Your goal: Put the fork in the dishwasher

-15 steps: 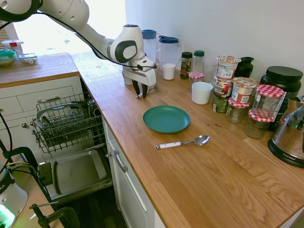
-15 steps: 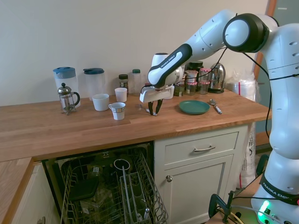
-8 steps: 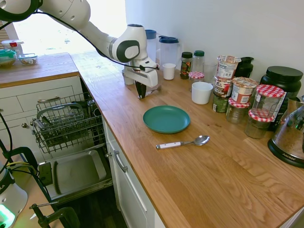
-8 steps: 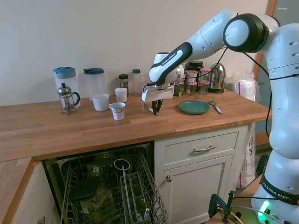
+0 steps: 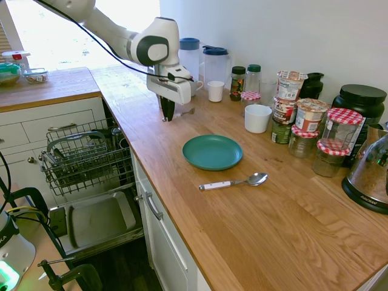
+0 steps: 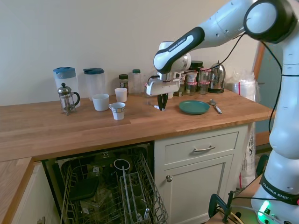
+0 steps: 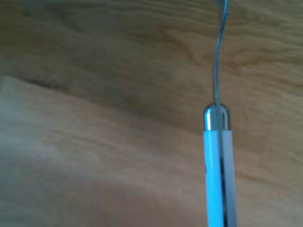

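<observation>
**Item: fork** [image 7: 217, 161]. Slim, with a white handle and a thin metal neck and tines. Judged light, rigid and not fragile. The smooth handle is probably slippery, and a grip away from its middle may let it pivot between the pads.

**Hold:** The gripper [image 5: 165, 116] has its jaws narrowed onto the fork. In the wrist view the handle runs out from under the gripper and the tines point away. The flat sides of the handle look like the best place to pinch, and that seems to be where it is taken.

**Location:** The fork is carried just above the wooden counter [image 5: 273, 230]. It is on the far side of the teal plate [image 5: 212, 151] from the spoon [image 5: 233, 182], near the counter's front edge.

**Destination: dishwasher** [image 5: 97, 221]. It stands open below the counter and well apart from the plate, with the wire rack [image 5: 85, 157] pulled out. The wide rack gaps could let so thin a piece slip through, so a cutlery slot or lying it across the wires would suit.
</observation>
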`<action>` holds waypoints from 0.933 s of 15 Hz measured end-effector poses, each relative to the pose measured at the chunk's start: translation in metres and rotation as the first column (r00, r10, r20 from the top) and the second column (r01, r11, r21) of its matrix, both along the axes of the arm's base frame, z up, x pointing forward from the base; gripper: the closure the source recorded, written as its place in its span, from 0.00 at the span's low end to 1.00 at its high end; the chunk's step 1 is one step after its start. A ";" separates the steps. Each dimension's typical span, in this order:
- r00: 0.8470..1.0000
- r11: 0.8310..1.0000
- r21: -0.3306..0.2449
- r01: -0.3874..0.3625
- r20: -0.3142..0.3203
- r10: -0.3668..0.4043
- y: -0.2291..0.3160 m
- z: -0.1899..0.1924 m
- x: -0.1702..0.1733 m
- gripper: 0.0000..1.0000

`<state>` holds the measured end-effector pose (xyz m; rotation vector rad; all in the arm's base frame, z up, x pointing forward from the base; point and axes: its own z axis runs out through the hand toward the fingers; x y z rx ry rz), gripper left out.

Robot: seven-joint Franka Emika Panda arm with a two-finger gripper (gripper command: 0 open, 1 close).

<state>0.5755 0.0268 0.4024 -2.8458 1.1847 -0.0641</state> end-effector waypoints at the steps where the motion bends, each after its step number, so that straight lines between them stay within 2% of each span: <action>1: 1.000 1.000 -0.009 -0.019 -0.011 0.019 0.005 0.012 -0.017 1.00; 4: 0.990 0.992 -0.054 -0.113 -0.093 0.108 0.035 0.037 -0.081 1.00; 6: 0.968 0.978 -0.060 -0.200 -0.168 0.187 0.064 0.048 -0.128 1.00; 8: 0.935 0.961 -0.016 -0.276 -0.234 0.265 0.095 0.053 -0.167 1.00; 10: 0.897 0.941 0.043 -0.337 -0.289 0.335 0.121 0.044 -0.202 1.00; 11: 0.893 0.940 0.055 -0.336 -0.299 0.337 0.124 0.043 -0.205 1.00; 12: 0.879 0.936 0.080 -0.342 -0.326 0.349 0.134 0.041 -0.212 1.00; 14: 0.829 0.929 0.136 -0.344 -0.420 0.369 0.173 0.035 -0.240 1.00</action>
